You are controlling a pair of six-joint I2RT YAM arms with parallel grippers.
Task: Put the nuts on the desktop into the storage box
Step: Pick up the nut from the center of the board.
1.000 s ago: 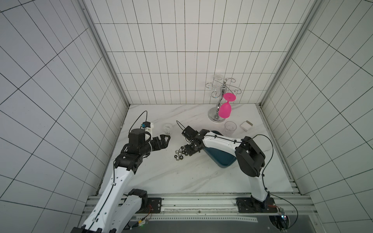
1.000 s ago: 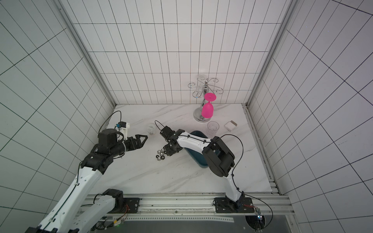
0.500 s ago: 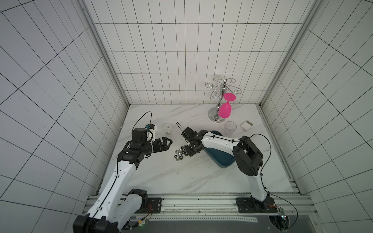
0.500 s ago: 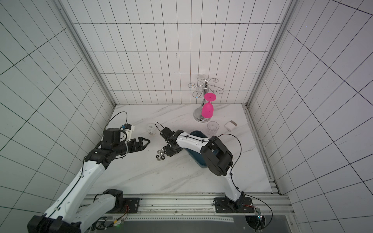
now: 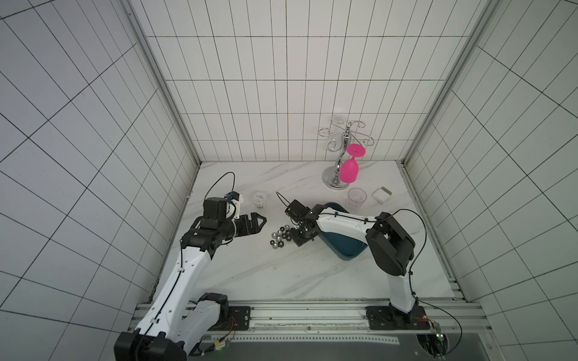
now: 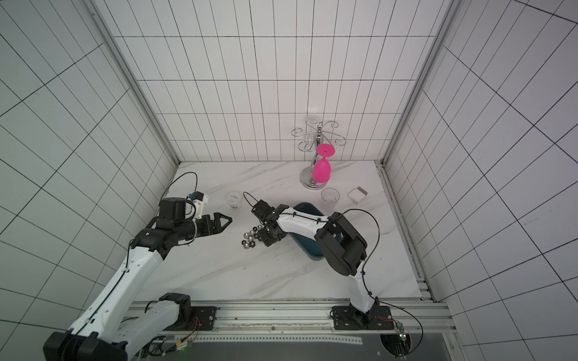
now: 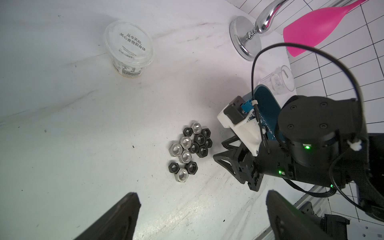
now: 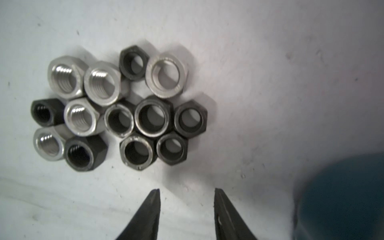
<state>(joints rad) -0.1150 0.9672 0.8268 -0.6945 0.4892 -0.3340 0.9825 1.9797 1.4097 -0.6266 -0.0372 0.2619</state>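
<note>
My right claw (image 8: 187,191), parted and empty, is nearer; the silver-and-black hexagonal metal nuts (image 8: 138,119) lie just ahead.

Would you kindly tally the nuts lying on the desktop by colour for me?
Silver nuts: 5
Black nuts: 8
Total: 13

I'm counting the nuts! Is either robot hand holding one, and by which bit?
Nothing is held. The right gripper and left gripper are both open and empty; the nuts lie on the desktop.
</note>
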